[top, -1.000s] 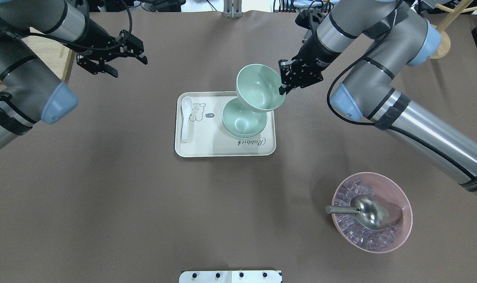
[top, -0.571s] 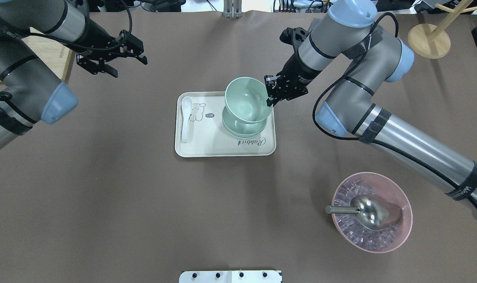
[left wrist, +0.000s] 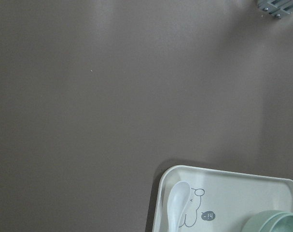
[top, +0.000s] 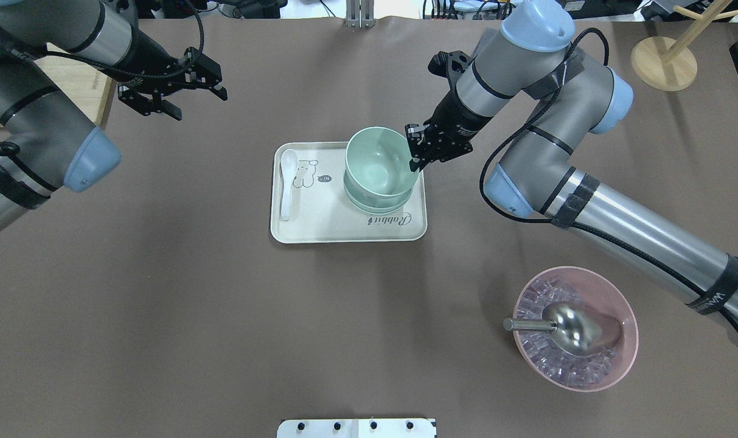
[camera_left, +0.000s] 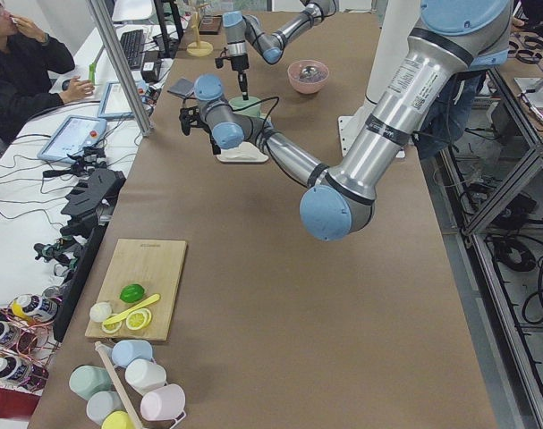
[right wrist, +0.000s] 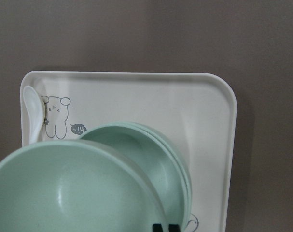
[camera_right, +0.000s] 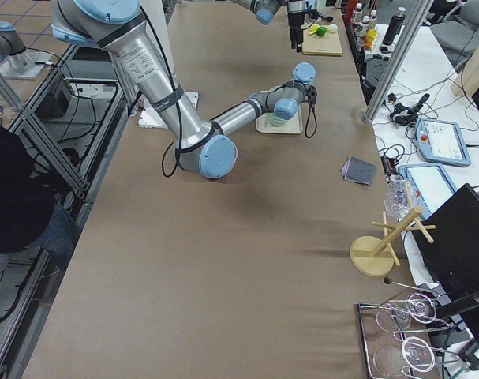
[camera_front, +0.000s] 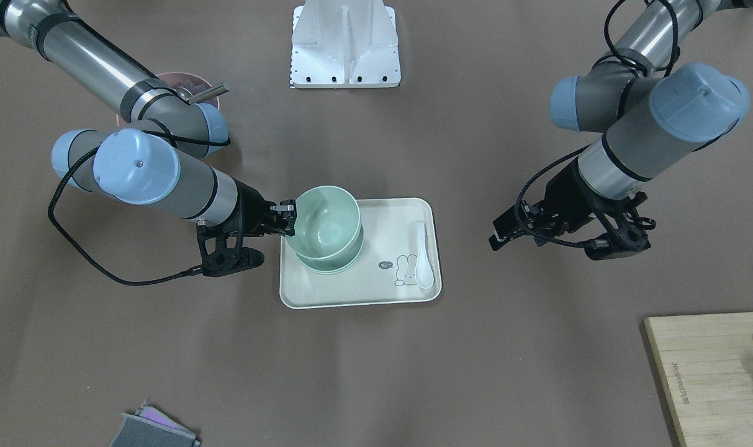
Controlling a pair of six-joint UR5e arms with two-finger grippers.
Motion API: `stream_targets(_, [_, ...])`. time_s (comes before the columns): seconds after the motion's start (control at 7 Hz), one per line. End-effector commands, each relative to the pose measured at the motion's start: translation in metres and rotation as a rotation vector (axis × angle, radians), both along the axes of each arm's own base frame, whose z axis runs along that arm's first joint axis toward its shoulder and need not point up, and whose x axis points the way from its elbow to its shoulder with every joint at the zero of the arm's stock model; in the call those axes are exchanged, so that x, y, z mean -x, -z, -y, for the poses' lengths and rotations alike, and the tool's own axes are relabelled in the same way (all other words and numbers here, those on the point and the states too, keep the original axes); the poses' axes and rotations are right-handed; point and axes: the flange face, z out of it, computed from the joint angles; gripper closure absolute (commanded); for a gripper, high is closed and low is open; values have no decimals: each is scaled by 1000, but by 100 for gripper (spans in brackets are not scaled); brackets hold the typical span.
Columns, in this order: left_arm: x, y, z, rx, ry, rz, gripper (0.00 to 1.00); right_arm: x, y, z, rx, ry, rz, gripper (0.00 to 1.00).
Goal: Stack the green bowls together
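My right gripper point(top: 415, 153) is shut on the rim of a pale green bowl point(top: 378, 161). It holds the bowl nearly level, low over two nested green bowls point(top: 378, 205) on the cream tray point(top: 320, 231). I cannot tell whether the held bowl touches the stack. In the front view the held bowl point(camera_front: 326, 220) covers most of the stack point(camera_front: 326, 268). The right wrist view shows the held bowl point(right wrist: 74, 193) in front of the nested bowls point(right wrist: 151, 159). My left gripper point(top: 195, 104) is open and empty, far to the back left of the tray.
A white spoon point(top: 288, 182) lies on the tray's left side. A pink bowl point(top: 634, 331) with ice and a metal scoop point(top: 578, 328) stands at the front right. A wooden board point(top: 83, 85) is at the back left, a wooden stand point(top: 664, 61) at the back right.
My right gripper has carried the green bowl left and down from beside the tray's back edge to over the nested bowls, levelling it. The left arm has not moved.
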Motion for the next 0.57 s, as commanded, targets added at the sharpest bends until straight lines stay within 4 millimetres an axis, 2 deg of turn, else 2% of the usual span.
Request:
stream_targets(0.0, [0,0,0,0,0,0,2,4,-3,0,-7,-13,-12,1])
stream_targets(0.43, [0,0,0,1,-1,0,2,-4,4,5,32,-44,-10,0])
